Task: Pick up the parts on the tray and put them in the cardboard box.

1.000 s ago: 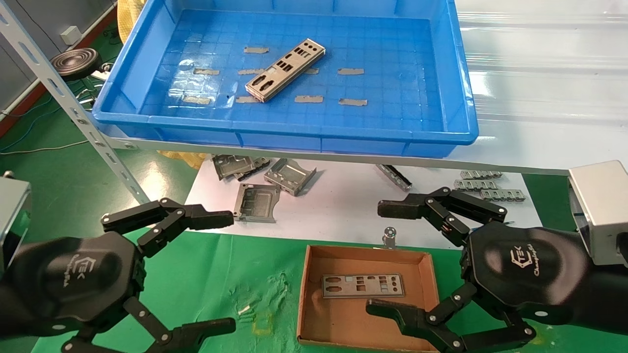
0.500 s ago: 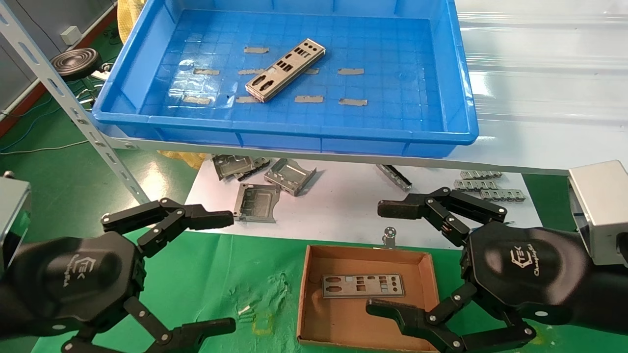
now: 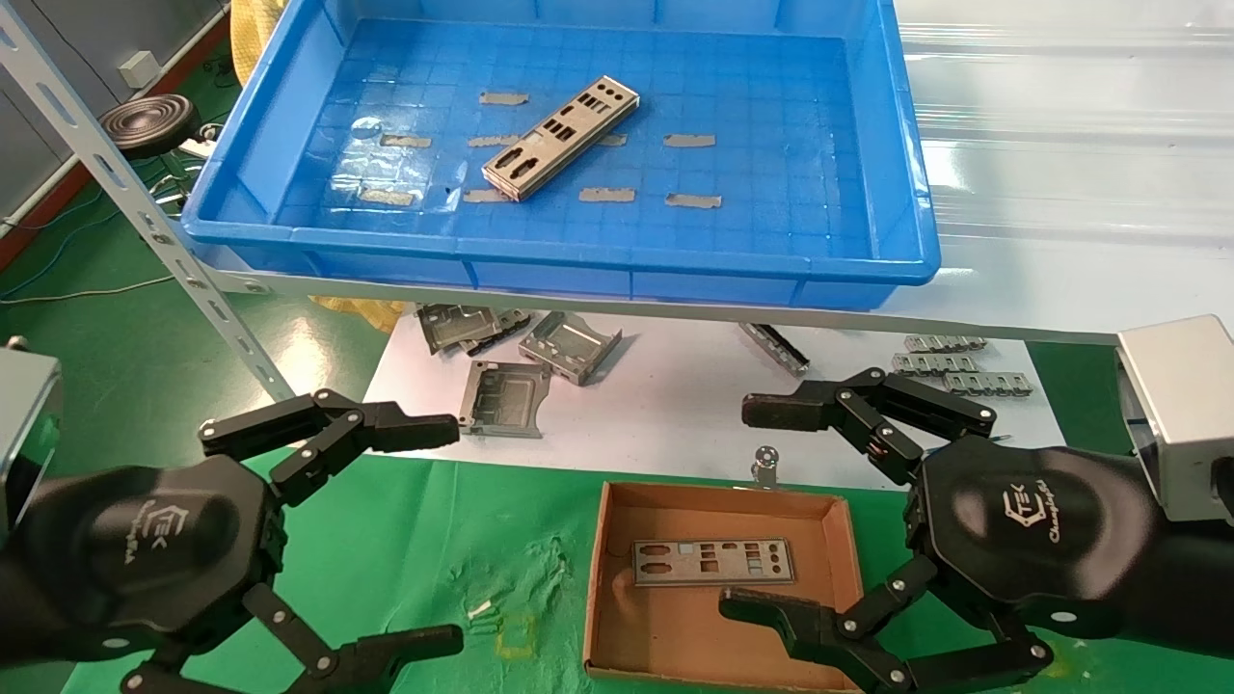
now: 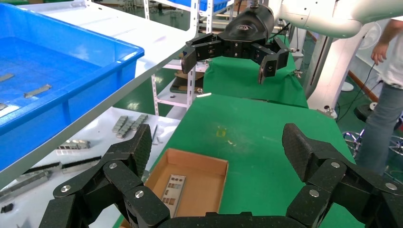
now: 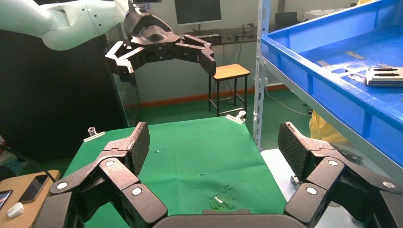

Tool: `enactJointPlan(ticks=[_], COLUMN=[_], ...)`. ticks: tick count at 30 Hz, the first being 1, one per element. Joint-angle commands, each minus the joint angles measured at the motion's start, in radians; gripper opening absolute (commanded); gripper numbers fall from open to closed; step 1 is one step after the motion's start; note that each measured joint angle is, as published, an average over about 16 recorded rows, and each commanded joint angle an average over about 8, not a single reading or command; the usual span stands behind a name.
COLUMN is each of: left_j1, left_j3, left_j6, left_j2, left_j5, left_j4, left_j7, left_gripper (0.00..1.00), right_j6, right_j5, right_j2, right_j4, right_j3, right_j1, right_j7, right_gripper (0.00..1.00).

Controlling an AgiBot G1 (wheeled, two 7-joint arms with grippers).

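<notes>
One silver-grey part (image 3: 561,137) lies slanted on the grid floor of the blue tray (image 3: 569,265), which rests on the raised shelf; the same part (image 5: 385,76) shows in the right wrist view. Another part (image 3: 713,561) lies flat inside the cardboard box (image 3: 603,540) on the green cloth, also visible as the part (image 4: 174,188) in the box (image 4: 215,183) from the left wrist. My left gripper (image 3: 434,532) hovers open at the lower left. My right gripper (image 3: 750,506) hovers open over the box's right side. Both are empty.
Grey tape strips (image 3: 689,141) dot the tray floor. Folded metal brackets (image 3: 569,347) and small grey pieces (image 3: 959,364) lie on the white sheet below the shelf. A slotted shelf post (image 3: 145,217) slants at left. A binder clip (image 3: 766,461) sits behind the box.
</notes>
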Motion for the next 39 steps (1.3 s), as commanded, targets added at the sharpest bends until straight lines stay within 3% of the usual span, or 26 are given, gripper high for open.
enactJointPlan(ticks=[1,39], left_j1=[0.000,0.000], left_j3=[0.000,0.000], left_j6=[0.000,0.000], left_j2=[0.000,0.000], left_j5=[0.000,0.000], left_j4=[0.000,0.000], left_j7=[0.000,0.000], left_gripper=[1.00,1.00], right_j6=[0.000,0.000], right_j5=[0.000,0.000], right_j2=[0.000,0.000], right_j4=[0.000,0.000], right_j3=[0.000,0.000], right_j1=[0.000,0.000], right_j7=[0.000,0.000], right_gripper=[1.00,1.00])
